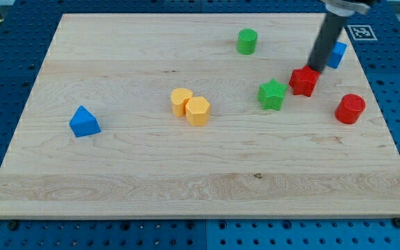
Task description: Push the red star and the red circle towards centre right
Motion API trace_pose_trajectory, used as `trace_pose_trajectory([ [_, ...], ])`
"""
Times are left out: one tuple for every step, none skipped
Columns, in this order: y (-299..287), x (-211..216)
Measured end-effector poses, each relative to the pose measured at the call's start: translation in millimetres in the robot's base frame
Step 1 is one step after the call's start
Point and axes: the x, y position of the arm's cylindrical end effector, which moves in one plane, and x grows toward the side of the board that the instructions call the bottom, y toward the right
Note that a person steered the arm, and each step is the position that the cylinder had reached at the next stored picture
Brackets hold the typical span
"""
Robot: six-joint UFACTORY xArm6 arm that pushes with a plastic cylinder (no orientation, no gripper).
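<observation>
The red star (303, 81) lies at the view's upper right of the wooden board (117, 173). The red circle (351, 108) lies to its right and a little lower, near the board's right edge. The dark rod comes down from the view's top right, and my tip (314, 68) sits at the red star's upper right edge, touching or nearly touching it. The red circle is apart from my tip.
A green star (273, 94) lies just left of the red star. A blue block (336, 54) sits partly behind the rod. A green cylinder (247, 41) is at the top. Two yellow blocks (190, 106) touch near the centre. A blue triangle (84, 121) lies at left.
</observation>
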Motion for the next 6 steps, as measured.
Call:
trace_pose_trajectory([
  [-53,-17],
  [-63,3],
  [-1,36],
  [52,67],
  [43,58],
  [11,53],
])
